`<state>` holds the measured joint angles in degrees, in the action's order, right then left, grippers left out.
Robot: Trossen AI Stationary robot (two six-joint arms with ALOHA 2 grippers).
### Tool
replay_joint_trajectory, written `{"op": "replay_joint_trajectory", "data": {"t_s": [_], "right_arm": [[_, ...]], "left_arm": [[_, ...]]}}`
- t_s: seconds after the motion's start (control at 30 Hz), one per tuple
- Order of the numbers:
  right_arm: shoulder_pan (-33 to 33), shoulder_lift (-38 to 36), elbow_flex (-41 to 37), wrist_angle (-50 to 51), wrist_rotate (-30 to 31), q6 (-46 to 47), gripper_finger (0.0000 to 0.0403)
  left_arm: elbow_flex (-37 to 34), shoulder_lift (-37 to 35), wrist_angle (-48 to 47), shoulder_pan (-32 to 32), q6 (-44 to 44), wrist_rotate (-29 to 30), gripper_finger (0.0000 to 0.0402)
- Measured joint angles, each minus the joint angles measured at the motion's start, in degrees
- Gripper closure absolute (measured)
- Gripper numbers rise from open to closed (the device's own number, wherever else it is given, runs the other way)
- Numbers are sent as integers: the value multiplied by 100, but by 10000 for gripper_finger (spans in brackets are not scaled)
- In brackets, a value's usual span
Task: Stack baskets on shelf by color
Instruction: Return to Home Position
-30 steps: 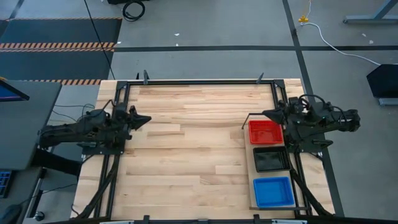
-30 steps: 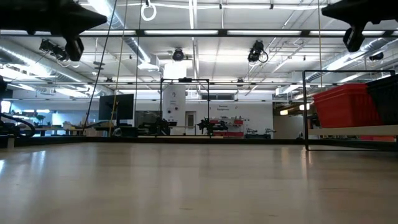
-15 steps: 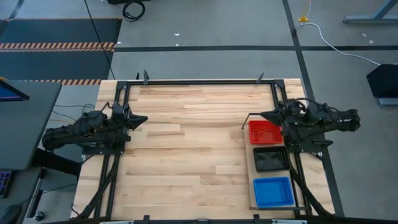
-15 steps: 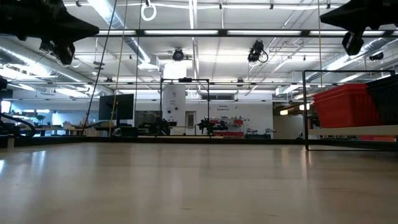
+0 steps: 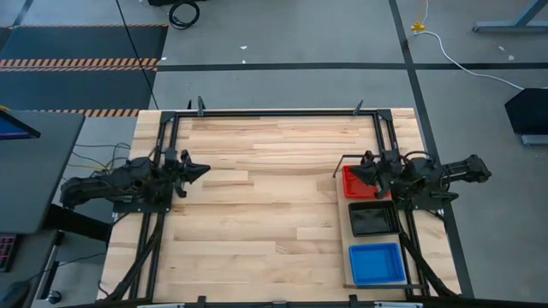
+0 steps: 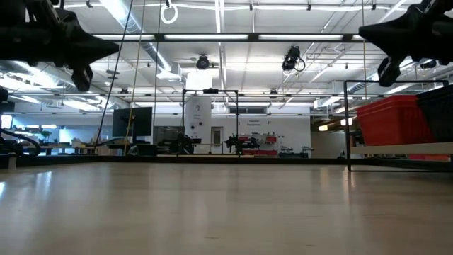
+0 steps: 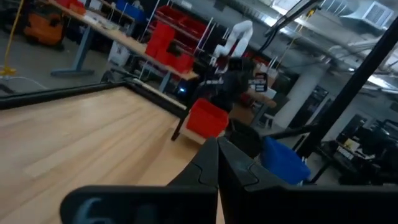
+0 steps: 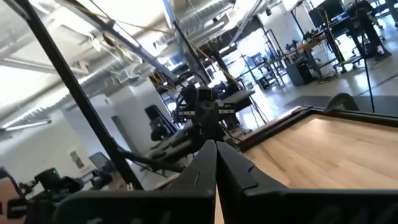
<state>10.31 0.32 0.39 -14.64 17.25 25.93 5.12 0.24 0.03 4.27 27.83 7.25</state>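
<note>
**Left hand.** The left hand hangs above the left part of the bench, fingertips pointing toward the middle of the bench. In the left wrist view the two fingers lie pressed together with nothing between them. No basket lies near this hand. All the baskets are far ahead of its fingertips, across the width of the bench.

**Right hand.** The right hand hangs over the right part of the bench, fingertips pointing toward the left hand. In the right wrist view its fingers meet along a thin line and hold nothing. In the low view this hand sits higher than the baskets and clear of them.

**Shelf.** The shelf runs along the right edge of the bench, starting under the right hand and extending away to one side of it.

**Baskets.** Three groups stand on the shelf in a row.
- The red baskets lie directly below the right hand's fingertips, not touching them.
- The black baskets stand just beside the red ones, one place farther from the hand.
- The blue baskets stand at the far end of the row, well apart from the hand.

The number of baskets in each stack cannot be told from above.
</note>
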Motion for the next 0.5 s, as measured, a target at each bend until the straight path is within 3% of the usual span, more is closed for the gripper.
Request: {"op": "replay_joint_trajectory", "data": {"t_s": [0.13, 0.23, 0.37, 0.5], "right_arm": [[5, 2, 17, 100, -22, -63, 396], [4, 7, 4, 79, 53, -346, 395], [2, 15, 2, 230, 127, -1084, 395], [2, 15, 0, 244, 120, -1065, 395]], "left_arm": [[-435, -1, 772, 0, 79, -10, 401], [-457, 13, 832, 0, -98, -102, 401], [-457, 8, 693, 0, -911, -347, 398], [-457, 13, 657, 0, -1532, -347, 379]]}}
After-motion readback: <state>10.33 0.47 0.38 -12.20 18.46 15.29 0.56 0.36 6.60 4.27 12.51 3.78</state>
